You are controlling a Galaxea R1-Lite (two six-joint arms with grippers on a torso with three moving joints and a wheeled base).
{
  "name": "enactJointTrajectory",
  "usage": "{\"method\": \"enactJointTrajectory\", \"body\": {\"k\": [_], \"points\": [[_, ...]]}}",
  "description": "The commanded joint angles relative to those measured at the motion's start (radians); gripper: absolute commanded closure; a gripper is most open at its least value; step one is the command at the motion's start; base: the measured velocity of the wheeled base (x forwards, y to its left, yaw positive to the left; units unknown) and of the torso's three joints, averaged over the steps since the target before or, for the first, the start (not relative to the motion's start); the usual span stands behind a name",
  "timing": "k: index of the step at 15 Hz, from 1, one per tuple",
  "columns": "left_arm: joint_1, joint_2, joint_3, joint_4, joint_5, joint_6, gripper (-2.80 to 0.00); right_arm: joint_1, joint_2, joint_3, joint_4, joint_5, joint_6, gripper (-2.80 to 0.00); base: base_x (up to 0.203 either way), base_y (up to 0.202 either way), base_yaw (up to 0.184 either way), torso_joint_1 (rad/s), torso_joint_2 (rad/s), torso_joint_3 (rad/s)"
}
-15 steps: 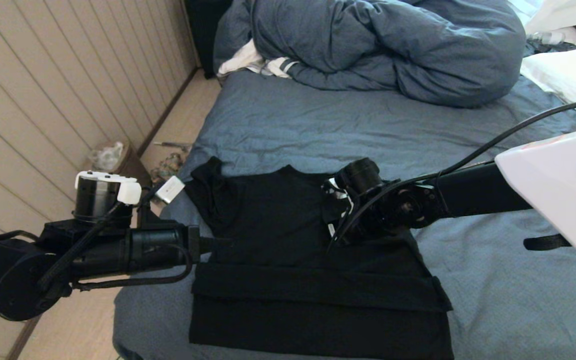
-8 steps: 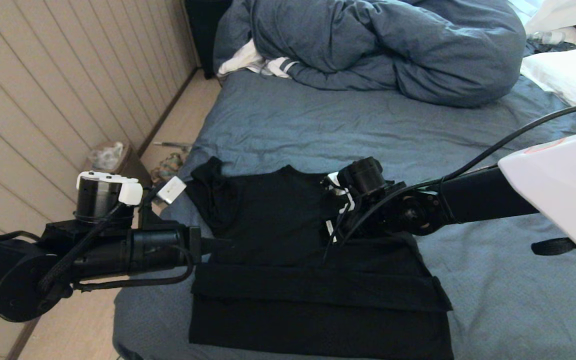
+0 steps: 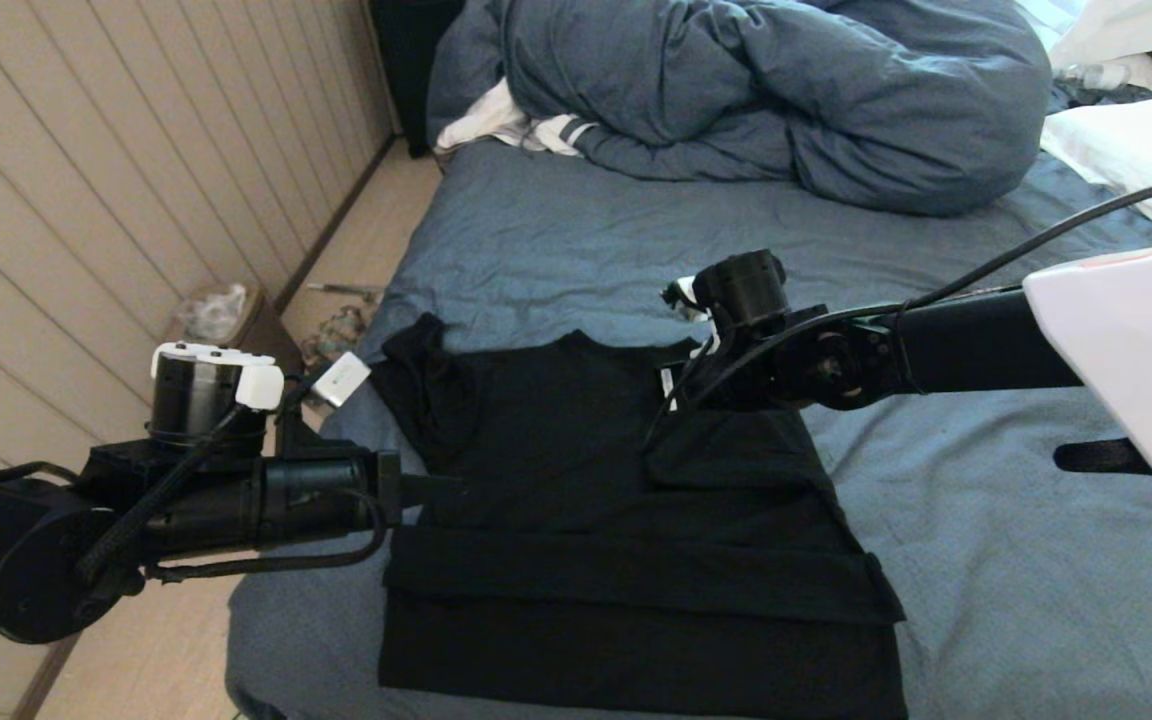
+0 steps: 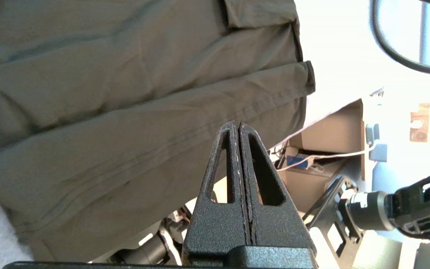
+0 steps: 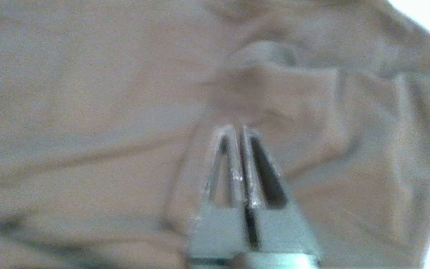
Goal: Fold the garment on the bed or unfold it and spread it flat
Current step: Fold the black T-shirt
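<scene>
The right gripper [image 5: 239,129] is seen above the upper right part of the plain black short-sleeved T-shirt [image 3: 576,500], near its collar edge; in the right wrist view its two fingers are pressed together tip to tip, and no fabric can be made out between them. Dark cloth fills most of that view behind the closed tips. In the head view the right arm is stretched in from the right side across the bed, its wrist raised over the shirt's far right shoulder.

The left gripper [image 4: 238,125] is likewise closed, its two black slotted fingers meeting along their full length with nothing clamped. It is held at the left edge of the shirt, about halfway down its side, with the left arm reaching in level from the left beside the bed.

The T-shirt is laid on the near part of the large bed with a slightly wrinkled blue-grey sheet [image 3: 986,600], towards its left side. Its lower portion is folded in horizontal bands, a right-hand flap is turned inward, and the left sleeve is crumpled at the upper left corner.

A bunched blue-grey duvet [image 3: 766,90] is heaped at the far end of the bed, with a white-and-striped cloth [image 3: 526,125] tucked at its left.
</scene>
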Motion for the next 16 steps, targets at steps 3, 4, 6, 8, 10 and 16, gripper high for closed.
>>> {"method": "enactJointTrajectory", "body": {"k": [3, 4, 6, 8, 10, 16], "points": [[-0.001, 0.005, -0.002, -0.004, -0.004, -0.003, 0.00, -0.035, 0.067, -0.018, -0.001, -0.024, -0.003, 0.00, 0.000, 0.000, 0.000, 0.000, 0.00, 0.000], [-0.001, 0.006, -0.002, -0.004, -0.004, -0.003, 0.00, -0.037, 0.065, -0.018, -0.001, -0.025, -0.004, 0.00, 0.000, 0.000, 0.000, 0.000, 0.00, 0.000], [-0.004, 0.008, -0.001, -0.004, -0.005, -0.003, 0.00, -0.039, 0.080, -0.027, -0.003, -0.026, -0.004, 0.00, 0.000, 0.000, 0.000, 0.000, 0.00, 0.000], [-0.005, 0.006, -0.001, -0.004, -0.005, -0.003, 0.00, -0.038, 0.128, -0.069, 0.000, -0.032, -0.005, 0.00, 0.000, 0.000, 0.000, 0.000, 0.00, 0.000], [-0.005, 0.008, -0.001, -0.004, -0.005, -0.003, 0.00, -0.032, 0.199, -0.145, 0.006, -0.046, -0.008, 0.00, 0.000, 0.000, 0.000, 0.000, 0.00, 0.000], [-0.008, 0.005, 0.013, -0.034, -0.004, -0.004, 0.00, -0.003, 0.303, -0.340, 0.018, -0.120, -0.011, 0.00, 0.000, 0.000, 0.000, 0.000, 0.00, 0.000]]}}
